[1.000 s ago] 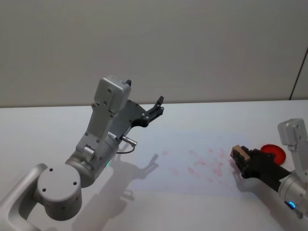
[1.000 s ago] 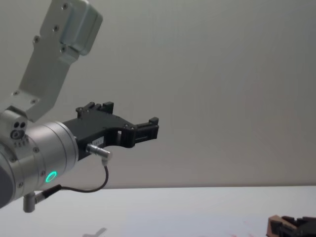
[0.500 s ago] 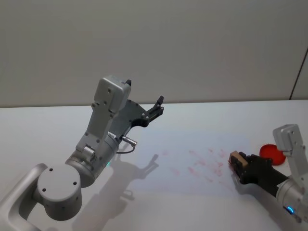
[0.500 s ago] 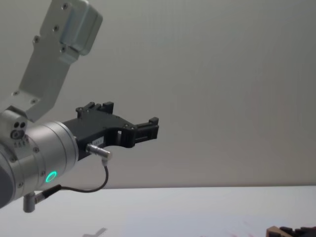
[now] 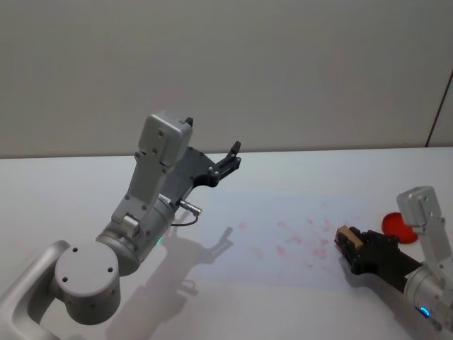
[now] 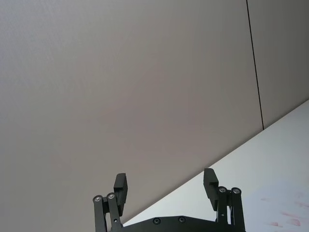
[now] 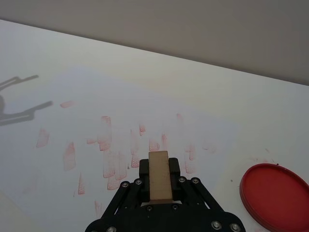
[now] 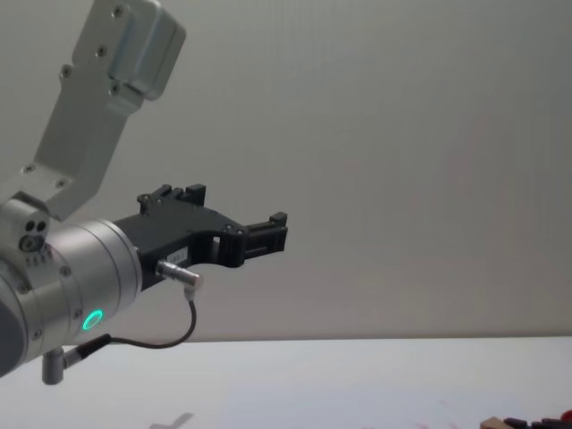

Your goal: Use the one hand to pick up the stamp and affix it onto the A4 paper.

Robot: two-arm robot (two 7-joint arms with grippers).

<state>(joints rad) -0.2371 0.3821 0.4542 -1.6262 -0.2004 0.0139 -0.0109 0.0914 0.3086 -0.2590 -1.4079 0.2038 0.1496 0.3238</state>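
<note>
1. Right tool (image 5: 351, 243) grips the stamp (image 7: 159, 175) just above the right edge of the A4 paper (image 5: 272, 207), near red marks (image 7: 108, 166); the pressing step is probably in hand.
2. Next: lower squarely and press flat.
3. Left tool (image 6: 164, 182) is parked raised, fingers apart.

Wall (image 5: 297, 64): plain matt grey-beige, running the whole width behind your table. Seam (image 5: 439, 106): one thin dark line, slightly tilted, at your far right. Tabletop (image 5: 283, 312): white, smooth. Light: even, leaving you two soft grey shadows (image 5: 209, 248) on the tabletop.
</note>
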